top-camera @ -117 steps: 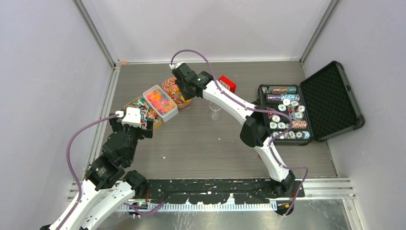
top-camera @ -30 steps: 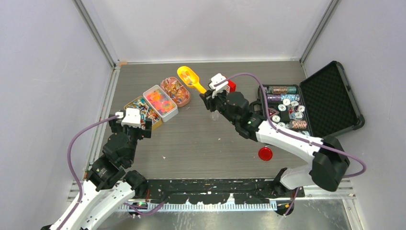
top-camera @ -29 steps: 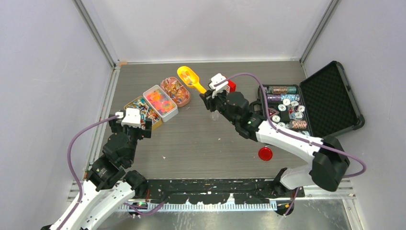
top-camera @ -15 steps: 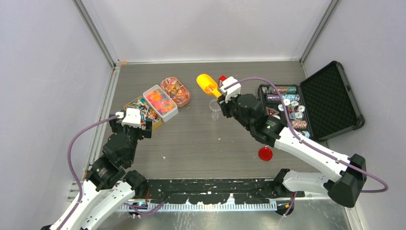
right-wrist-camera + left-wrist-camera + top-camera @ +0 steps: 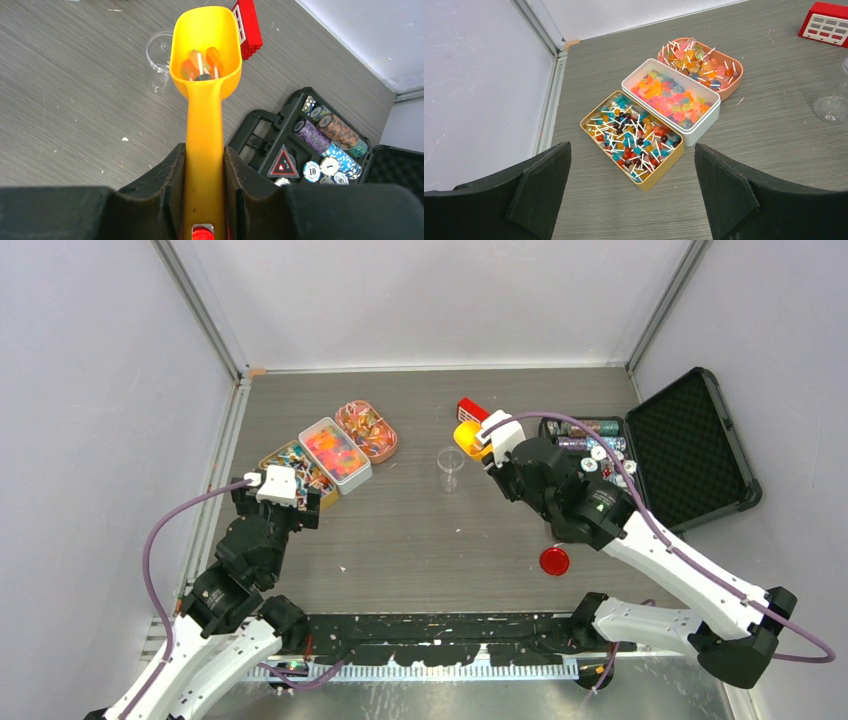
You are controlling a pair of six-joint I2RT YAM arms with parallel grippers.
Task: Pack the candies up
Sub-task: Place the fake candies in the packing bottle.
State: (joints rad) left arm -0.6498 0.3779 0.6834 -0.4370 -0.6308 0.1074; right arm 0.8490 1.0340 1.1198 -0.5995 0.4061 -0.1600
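Candies [image 5: 202, 62] lie in scoop [image 5: 205, 25] clamped by right tool [image 5: 204, 150]; left tool [image 5: 631, 146] gapes; chip [image 5: 312, 171] reads 10.

- Top cam: fixed, high behind both bases, tilted down over the whole table [image 5: 400, 540]; farthest view.
- Left wrist cam: low, close, faces forward past left gripper [image 5: 631, 147] onto the tins [image 5: 669, 100].
- Right wrist cam: close, looks down along the scoop [image 5: 205, 75] in right gripper [image 5: 205, 165].
- Overlap: glass [image 5: 450, 468] and red box [image 5: 473, 408] in all three; tins top + left only; case [image 5: 690, 450] top + right only.
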